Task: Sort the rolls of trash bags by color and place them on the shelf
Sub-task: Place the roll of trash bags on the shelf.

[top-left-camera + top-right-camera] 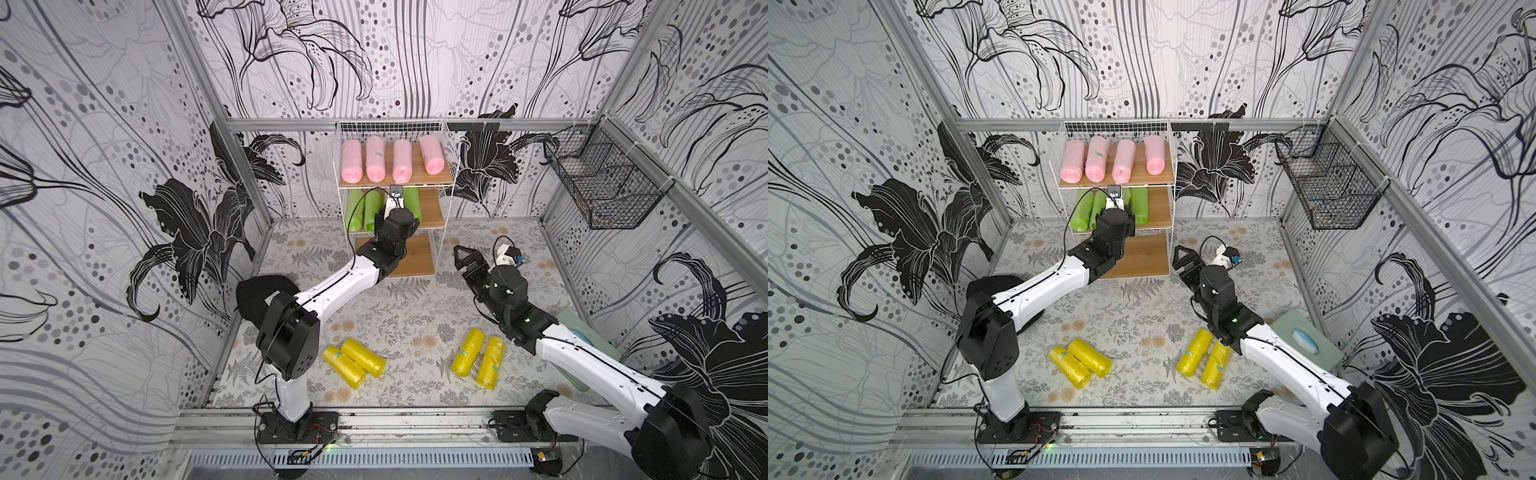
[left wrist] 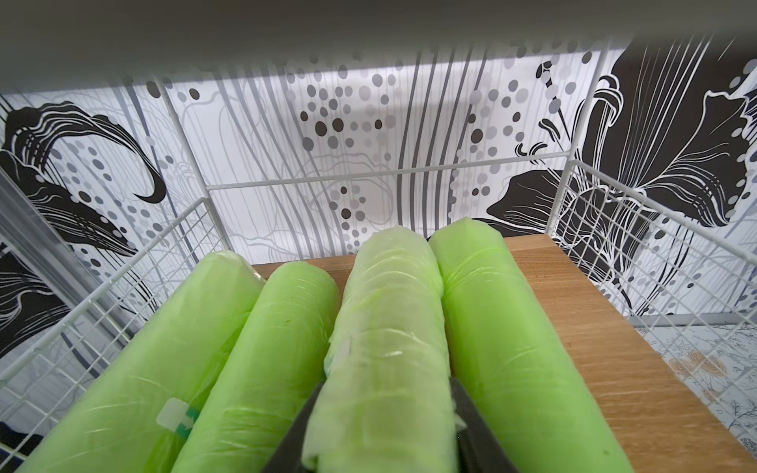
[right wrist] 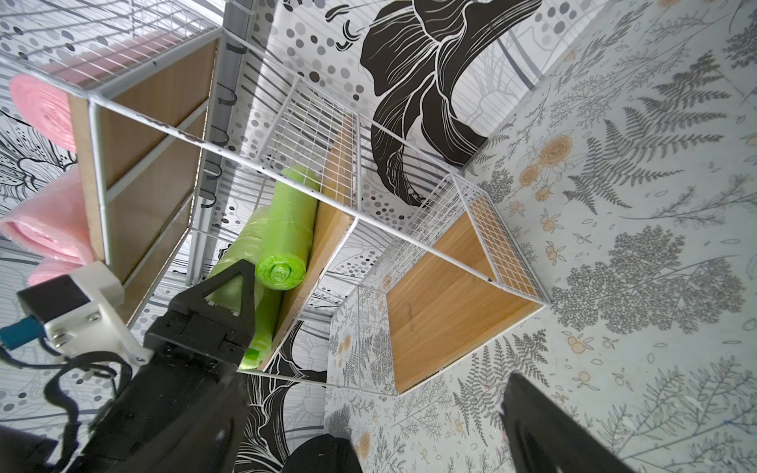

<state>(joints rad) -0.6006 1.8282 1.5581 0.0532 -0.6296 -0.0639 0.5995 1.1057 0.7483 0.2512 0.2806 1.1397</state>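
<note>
The left fingers (image 2: 475, 434) grip a green roll (image 2: 389, 327) among three other green rolls (image 2: 266, 348) on the shelf (image 2: 594, 327), apparently to keep one color together; the right fingers (image 3: 540, 430) wait wide open.

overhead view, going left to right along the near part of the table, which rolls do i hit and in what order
leftmost yellow roll → second yellow roll, touching it → a stretch of bare table → third yellow roll → rightmost yellow roll, right beside the third
</note>
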